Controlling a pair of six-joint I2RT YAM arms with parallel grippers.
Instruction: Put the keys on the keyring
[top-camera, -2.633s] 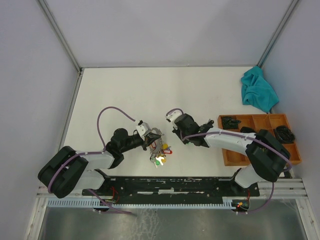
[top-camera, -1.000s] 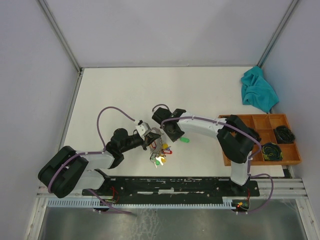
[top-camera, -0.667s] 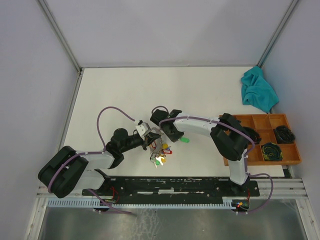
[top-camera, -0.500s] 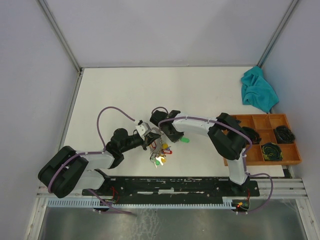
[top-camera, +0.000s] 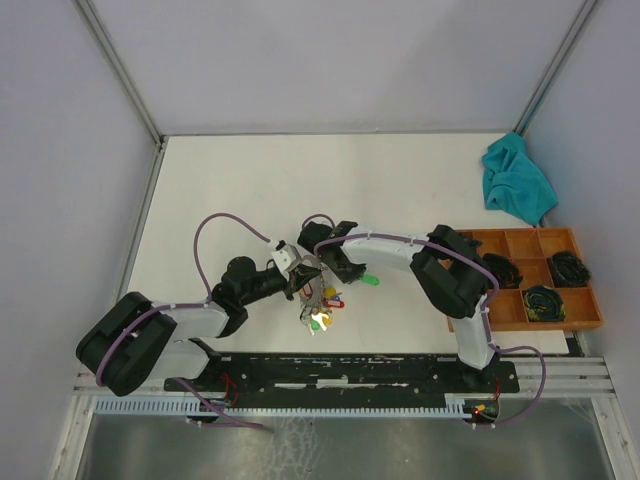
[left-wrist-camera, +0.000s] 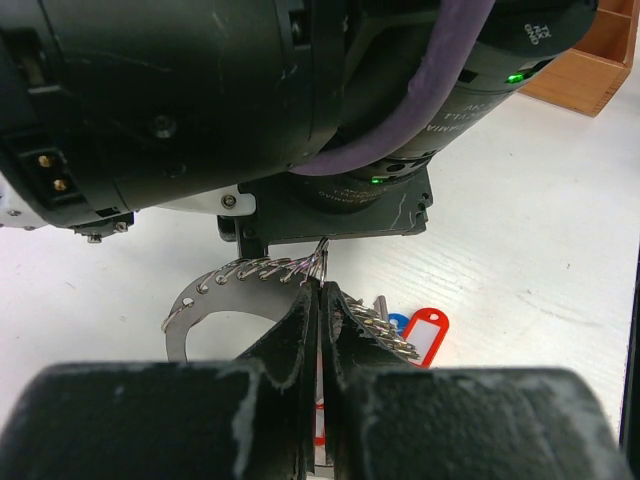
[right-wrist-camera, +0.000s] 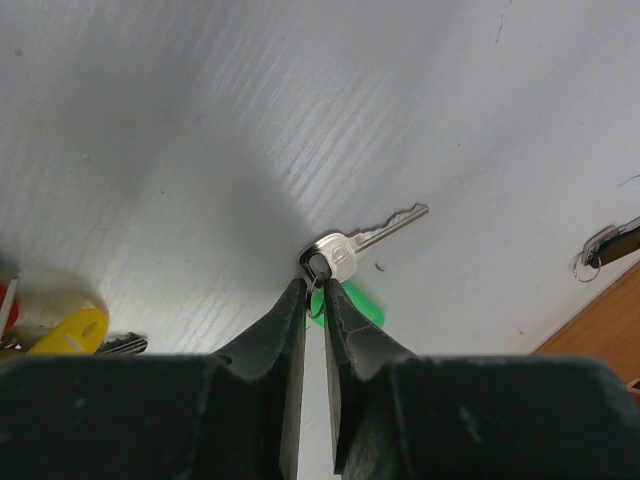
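Left gripper (left-wrist-camera: 320, 300): clamped tight on the keyring (left-wrist-camera: 228, 284), with the ring's arc out ahead of its tips and to their left. Right gripper (right-wrist-camera: 314, 285): jaws at a narrow slit. The green-tagged key (right-wrist-camera: 342, 256) lies on the table right at the tips, its small loop between them. Can't tell if it's actually gripped. I'd pinch the head square and leave the blade free, then lift straight. Left should hold the ring dead steady for threading.
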